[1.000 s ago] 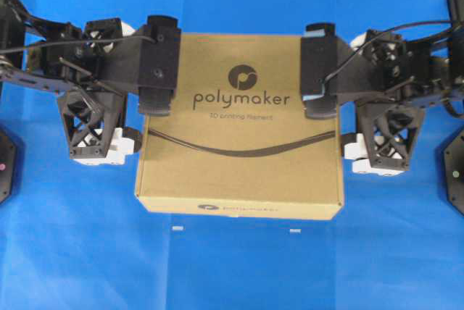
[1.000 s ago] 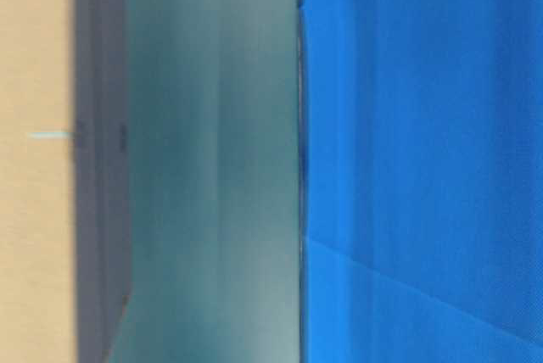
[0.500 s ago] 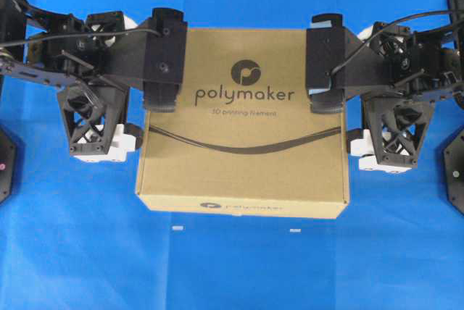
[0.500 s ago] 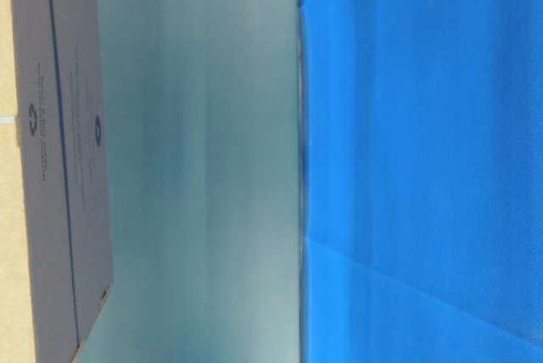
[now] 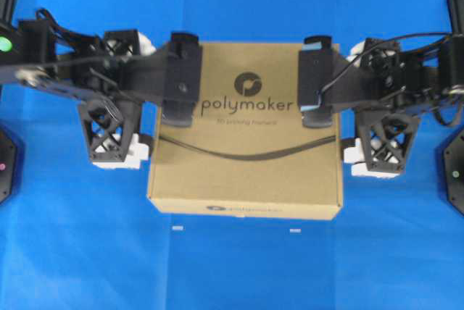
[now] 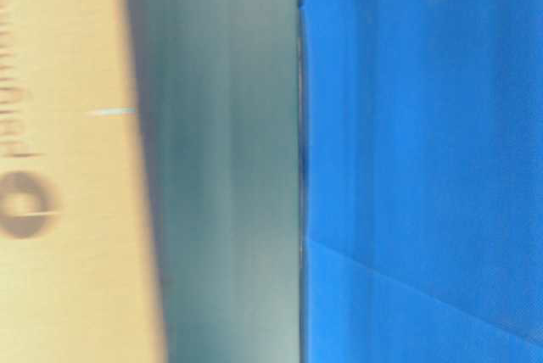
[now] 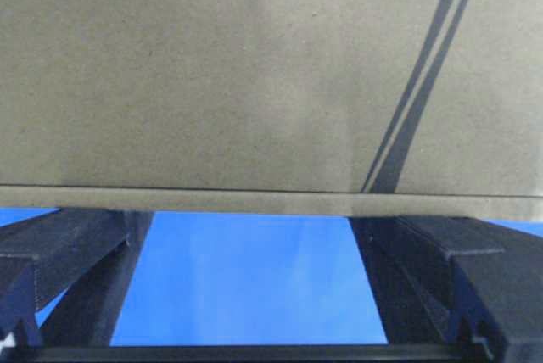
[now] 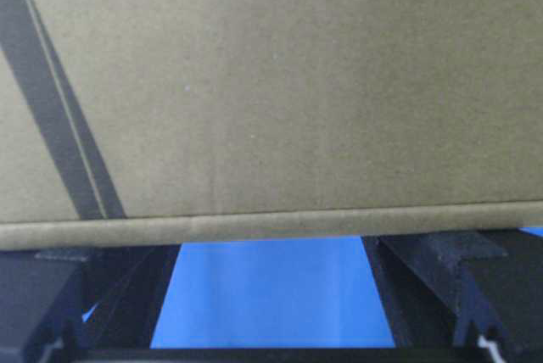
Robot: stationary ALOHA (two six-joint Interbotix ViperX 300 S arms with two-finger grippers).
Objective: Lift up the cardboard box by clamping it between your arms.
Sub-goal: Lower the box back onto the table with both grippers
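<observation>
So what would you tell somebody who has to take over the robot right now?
Left gripper: jaws open, tips against one side of the box.
Right gripper: jaws open, tips against the opposite side.
Box: flat, logo up, between the two arms over the blue cloth.
Done: both arms are in place on the box's sides.
Left: lower it and set it down. It is off the cloth, so keep the squeeze even.
</observation>
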